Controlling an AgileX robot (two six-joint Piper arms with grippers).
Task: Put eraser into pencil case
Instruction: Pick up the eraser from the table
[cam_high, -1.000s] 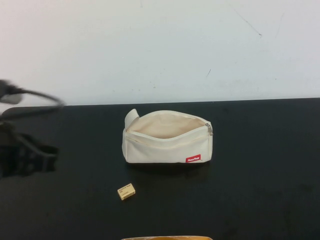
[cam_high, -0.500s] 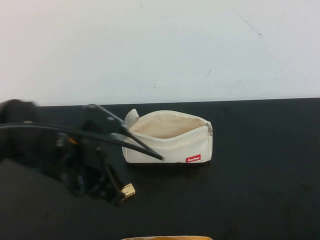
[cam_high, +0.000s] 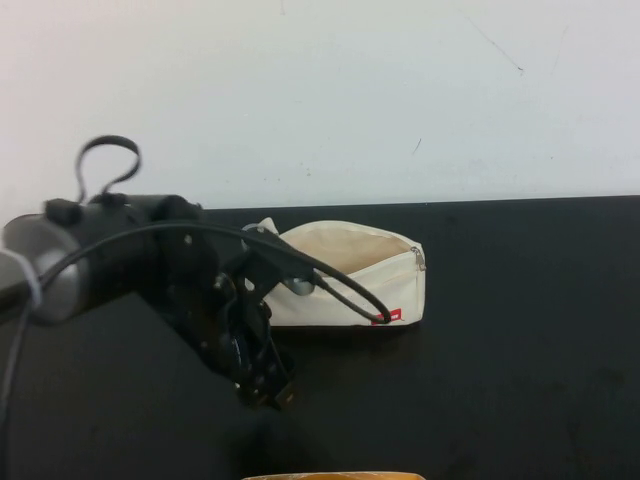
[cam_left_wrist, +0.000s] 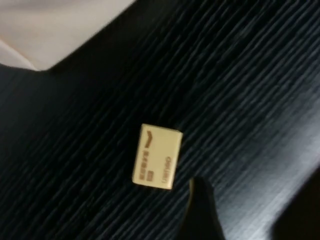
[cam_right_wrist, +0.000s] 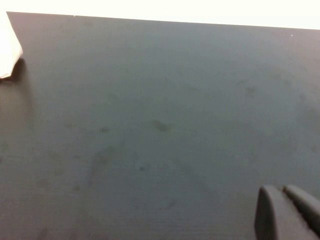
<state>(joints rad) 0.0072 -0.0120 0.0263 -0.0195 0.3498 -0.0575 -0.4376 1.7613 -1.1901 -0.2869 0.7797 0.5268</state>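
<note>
The left gripper (cam_high: 268, 385) hangs low over the black surface (cam_high: 500, 330), its jaws spread, the eraser (cam_left_wrist: 157, 157) lying flat just beside one fingertip (cam_left_wrist: 200, 210), untouched. Beyond the jaws the pencil case (cam_high: 350, 275) sits unzipped. The right gripper (cam_right_wrist: 287, 212) rests well apart, jaws pressed together.

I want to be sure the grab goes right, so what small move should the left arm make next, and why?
Probably ease the left gripper straight down around the eraser. The left wrist view shows the eraser lying flat on the black table, ungrasped, with one fingertip just beside it. The pencil case waits unzipped behind. The right gripper rests over bare table.
</note>
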